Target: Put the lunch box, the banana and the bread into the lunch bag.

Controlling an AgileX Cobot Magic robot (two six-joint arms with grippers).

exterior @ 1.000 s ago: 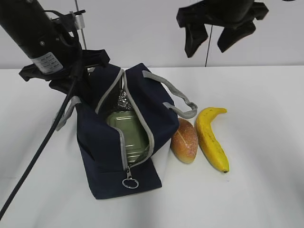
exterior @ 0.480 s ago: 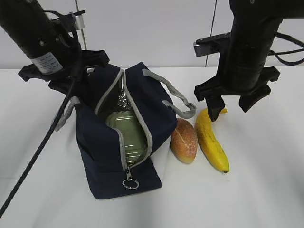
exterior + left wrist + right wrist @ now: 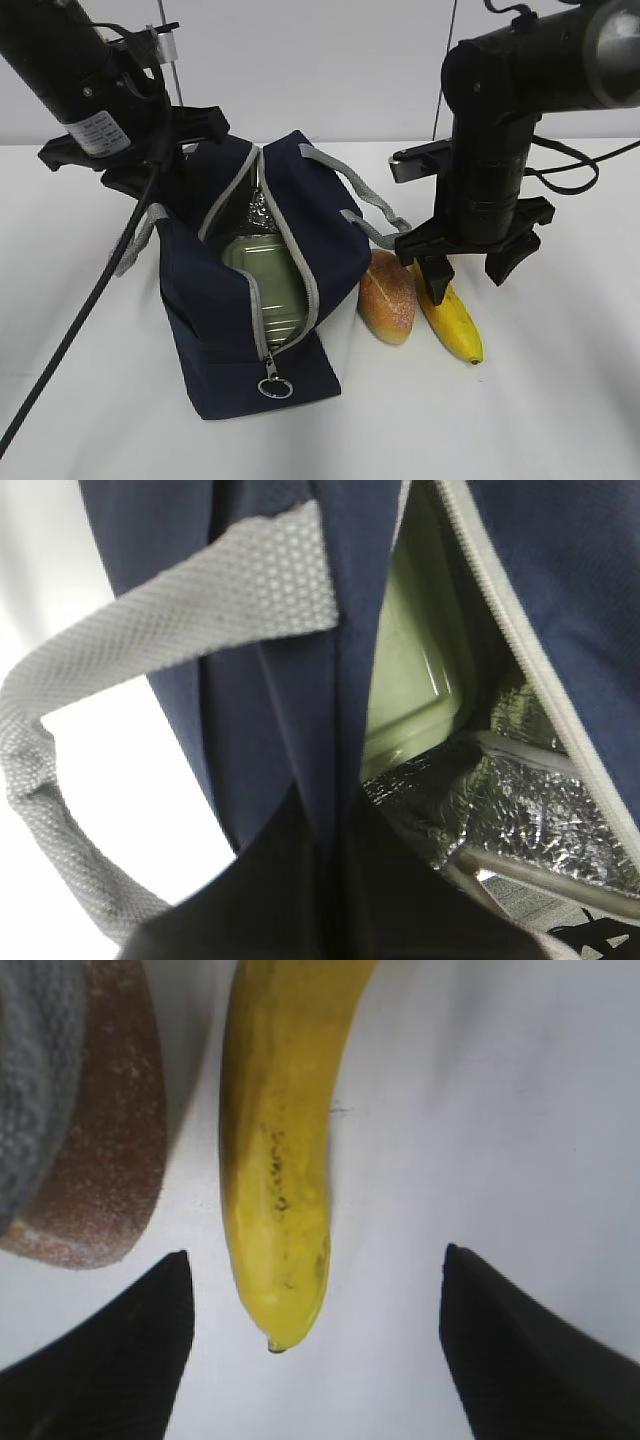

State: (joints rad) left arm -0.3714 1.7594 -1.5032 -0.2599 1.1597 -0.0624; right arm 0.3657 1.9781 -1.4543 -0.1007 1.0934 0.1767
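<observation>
Lower the wide-open, empty right hand [image 3: 466, 281] so its fingers straddle the curved yellow banana [image 3: 455, 318] on the white tabletop [image 3: 560, 400] beside the golden-brown bread roll [image 3: 387, 297], then close gently (ripe fruit bruises). The left hand, closed, pinches the navy-blue fabric lunch bag [image 3: 215, 300]. Since earlier, the right hand has descended over the banana.

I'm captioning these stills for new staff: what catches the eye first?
The open navy lunch bag at centre-left, with the green-lidded lunch box already lying inside it. Right of it on the white table, the bread and the yellow banana lie side by side. The right gripper hangs over the banana, fingers spread; the left gripper pinches the bag's far edge.
</observation>
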